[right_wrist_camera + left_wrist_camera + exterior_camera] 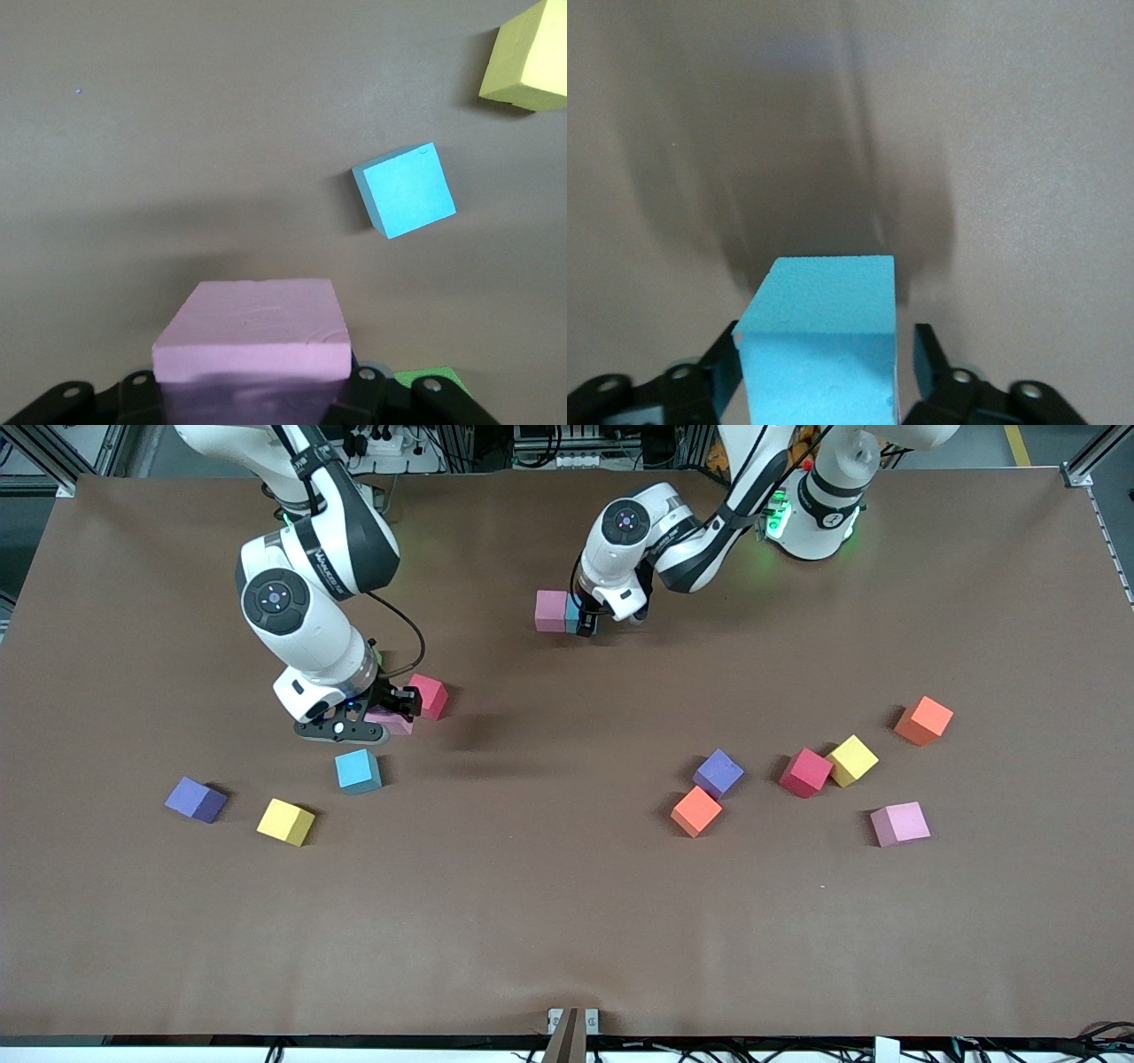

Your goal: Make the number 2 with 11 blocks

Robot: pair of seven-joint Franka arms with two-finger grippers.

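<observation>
Front view: seeing the left tool (586, 622) sitting low around a light blue block (573, 613). Noticing this block touching a pink block (551, 610) on the worktop (567, 921), making the start of the number 2. Seeing the right tool (372, 722) squeezing a second pink block (391, 722), just beside a red block (430, 695). Spotting a loose blue block (358, 771) nearer to the camera than that tool. Judging the empty spot for the held pink block as lying beside the light blue block, toward the left arm's end of the worktop. Getting there likely means going from the right tool toward the left arm's end and farther from the camera. Guessing the left tool is sitting in the way, so needing to lift off first.

Left wrist view: looking down on the light blue block (819, 354) between the fingers (926, 359). Seeing a thin gap next to one finger, so the tool is looking open and letting go.

Right wrist view: seeing the second pink block (252, 332) pinched tight in the tool. Spotting the loose blue block (405, 189) and a yellow block (527, 57) lying apart on the worktop. Catching a bit of a green cube (427, 378) peeking out by the fingers.
</observation>
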